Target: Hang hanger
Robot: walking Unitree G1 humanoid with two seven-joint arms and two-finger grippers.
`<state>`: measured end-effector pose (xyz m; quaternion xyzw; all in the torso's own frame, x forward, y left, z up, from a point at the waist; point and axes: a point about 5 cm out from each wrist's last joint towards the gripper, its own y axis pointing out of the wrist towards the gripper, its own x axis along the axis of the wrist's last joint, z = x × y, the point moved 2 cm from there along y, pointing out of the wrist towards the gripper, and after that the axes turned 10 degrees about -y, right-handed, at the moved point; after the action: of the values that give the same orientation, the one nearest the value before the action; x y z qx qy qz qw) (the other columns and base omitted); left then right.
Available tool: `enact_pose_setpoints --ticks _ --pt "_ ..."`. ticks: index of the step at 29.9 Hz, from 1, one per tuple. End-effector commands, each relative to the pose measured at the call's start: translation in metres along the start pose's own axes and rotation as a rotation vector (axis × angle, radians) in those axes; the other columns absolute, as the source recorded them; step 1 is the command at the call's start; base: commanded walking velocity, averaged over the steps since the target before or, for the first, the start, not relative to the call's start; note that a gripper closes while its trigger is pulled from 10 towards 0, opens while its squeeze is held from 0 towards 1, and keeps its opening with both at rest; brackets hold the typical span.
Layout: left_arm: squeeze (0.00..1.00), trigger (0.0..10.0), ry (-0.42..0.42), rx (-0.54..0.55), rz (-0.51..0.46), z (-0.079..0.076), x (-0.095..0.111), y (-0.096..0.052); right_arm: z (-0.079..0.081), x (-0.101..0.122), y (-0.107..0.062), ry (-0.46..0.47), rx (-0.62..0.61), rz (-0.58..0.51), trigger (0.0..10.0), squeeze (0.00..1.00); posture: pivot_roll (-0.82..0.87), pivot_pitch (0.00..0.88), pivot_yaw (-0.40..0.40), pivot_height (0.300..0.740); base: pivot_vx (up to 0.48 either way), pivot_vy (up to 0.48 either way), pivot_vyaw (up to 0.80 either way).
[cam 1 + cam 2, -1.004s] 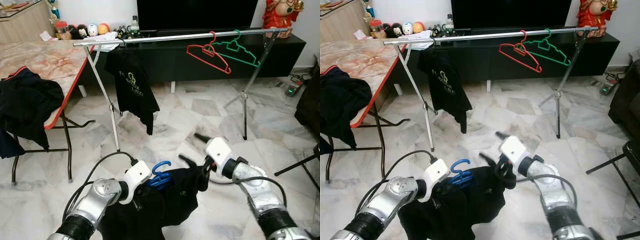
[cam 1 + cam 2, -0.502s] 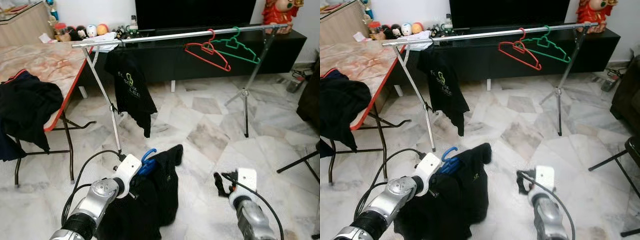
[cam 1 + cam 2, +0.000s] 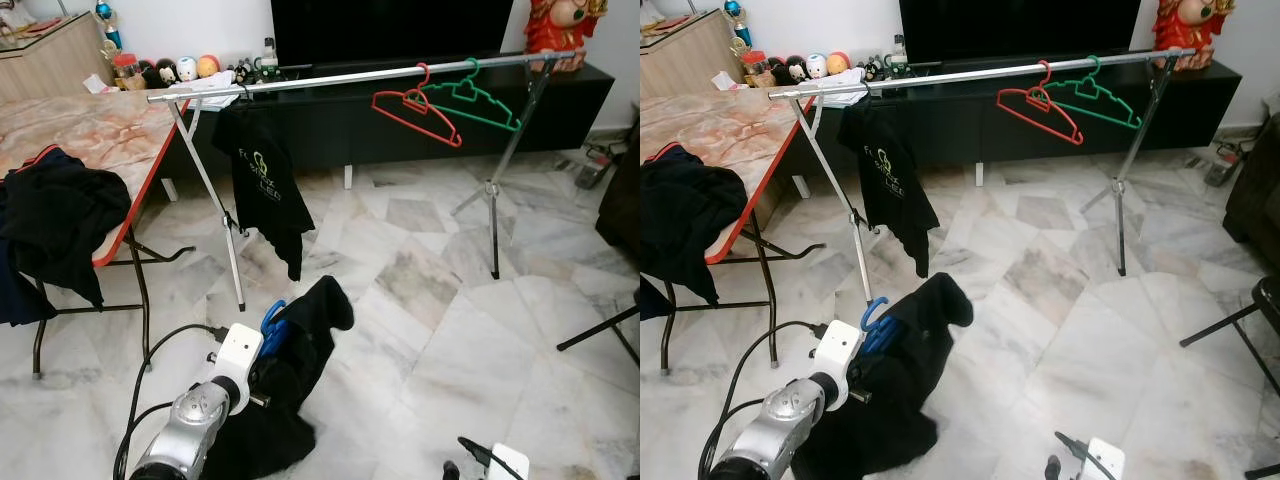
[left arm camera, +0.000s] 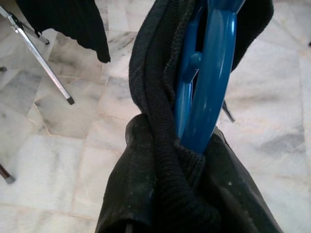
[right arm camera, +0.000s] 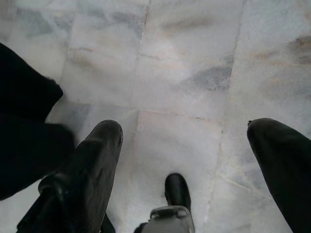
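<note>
A: What is the left end effector (image 3: 262, 352) doing?
B: It is clamping a smooth blue plastic hanger (image 3: 272, 322), whose hook is curling up just past it at one o'clock. A black knit garment (image 3: 300, 340), ribbed at the collar, is draping over the hanger and sagging toward the marble floor (image 3: 420, 300).
A: And the right end effector (image 5: 184, 141)?
B: It is hanging low at five o'clock, its rounded black fingers (image 5: 92, 160) spread apart over bare tile.
A: What is lying beyond?
B: At twelve o'clock a shiny metal rail (image 3: 350, 77) is carrying a black printed shirt (image 3: 262, 180), a red hanger (image 3: 415, 108) and a green hanger (image 3: 470, 98). At ten o'clock dark clothes (image 3: 55, 225) are slumping on the red-edged table (image 3: 110, 130).
</note>
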<state>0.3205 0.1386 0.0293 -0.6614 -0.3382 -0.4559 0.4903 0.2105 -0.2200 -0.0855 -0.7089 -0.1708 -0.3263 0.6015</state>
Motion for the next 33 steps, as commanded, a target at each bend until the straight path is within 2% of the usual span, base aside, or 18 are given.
enact_pose_setpoints --ticks 1,2,7,11,17,26,33 --pt "0.00 10.0 0.020 0.006 -0.057 0.003 0.008 -0.004 0.003 -0.019 -0.004 -0.006 0.011 0.063 10.0 0.00 -0.01 0.040 0.064 0.740 0.304 0.000 0.00" --pt "0.00 10.0 0.042 0.006 -0.047 0.003 0.005 -0.005 0.004 -0.022 -0.004 -0.017 0.016 0.070 10.0 0.00 -0.01 0.034 0.068 0.740 0.345 0.000 0.00" --pt "0.00 10.0 0.031 0.006 -0.040 0.006 0.004 -0.007 0.009 -0.026 -0.006 -0.067 0.045 0.076 10.0 0.00 -0.04 0.038 0.091 0.740 0.310 0.000 0.00" --pt "0.00 10.0 0.042 -0.015 -0.037 0.001 0.006 -0.004 0.004 -0.034 -0.007 -0.033 0.012 0.110 10.0 0.00 -0.05 0.027 0.104 0.740 0.315 0.000 0.00" --pt "0.00 10.0 0.041 -0.029 -0.041 -0.003 0.010 -0.001 0.000 -0.041 -0.009 -0.039 0.007 0.138 10.0 0.00 -0.05 0.013 0.107 0.740 0.353 0.000 0.00" --pt "0.00 10.0 0.039 -0.047 -0.040 -0.006 0.010 0.000 0.001 -0.038 -0.008 -0.040 0.001 0.149 10.0 0.00 -0.06 0.012 0.106 0.740 0.432 0.000 -0.75" --pt "0.00 10.0 0.035 -0.040 -0.053 -0.005 0.016 0.002 0.002 -0.036 -0.008 -0.047 0.005 0.130 10.0 0.00 -0.05 0.035 0.105 0.740 0.480 0.000 0.00"
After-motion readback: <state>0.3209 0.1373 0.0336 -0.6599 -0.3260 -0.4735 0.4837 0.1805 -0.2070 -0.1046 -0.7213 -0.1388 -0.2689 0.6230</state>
